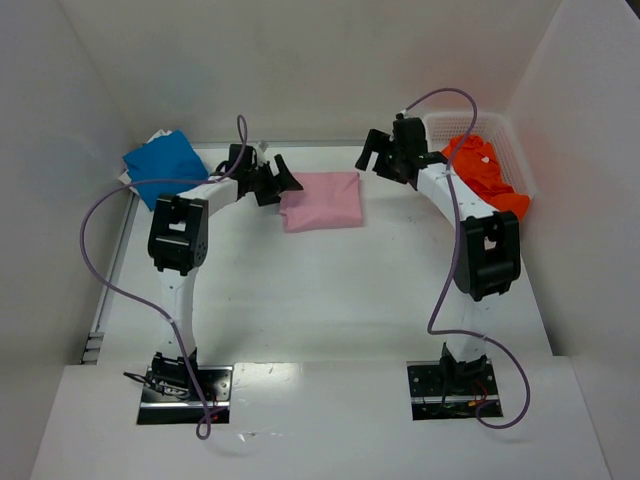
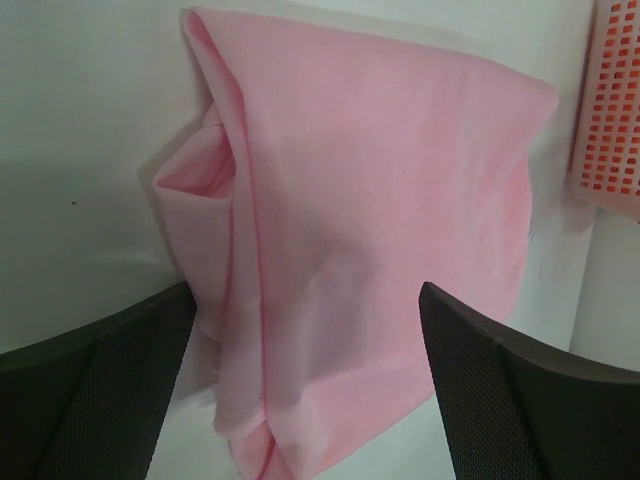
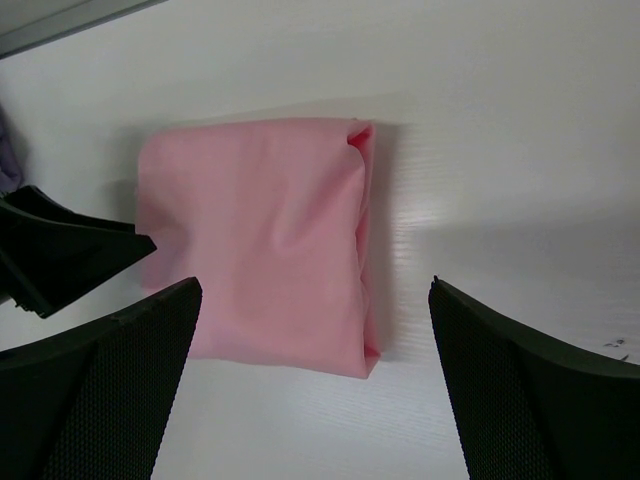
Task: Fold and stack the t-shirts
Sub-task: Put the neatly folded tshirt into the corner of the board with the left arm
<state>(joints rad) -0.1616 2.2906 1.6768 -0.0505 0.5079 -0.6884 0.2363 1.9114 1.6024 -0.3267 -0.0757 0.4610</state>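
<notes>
A folded light pink t-shirt [image 1: 322,200] is being shown lying flat on the white table [image 1: 330,290], toward the far middle. A bunched fold along one of its edges is being picked out by the left wrist camera. The left gripper [image 1: 283,187] is being held just beside the shirt's left edge. Its jaws are being spread wide over the cloth, and no cloth is being gripped. The right gripper [image 1: 372,158] is being held raised above the table, to the right of the pink shirt and apart from it. Its jaws are likewise being spread wide, with nothing being held. A bright blue t-shirt [image 1: 165,165] is being seen lying as a folded bundle at the far left corner, beyond the left arm. A vivid orange t-shirt [image 1: 485,175] is being seen lying crumpled in the white mesh basket [image 1: 505,130] at the far right, with part of the cloth spilling toward the basket's near end.
</notes>
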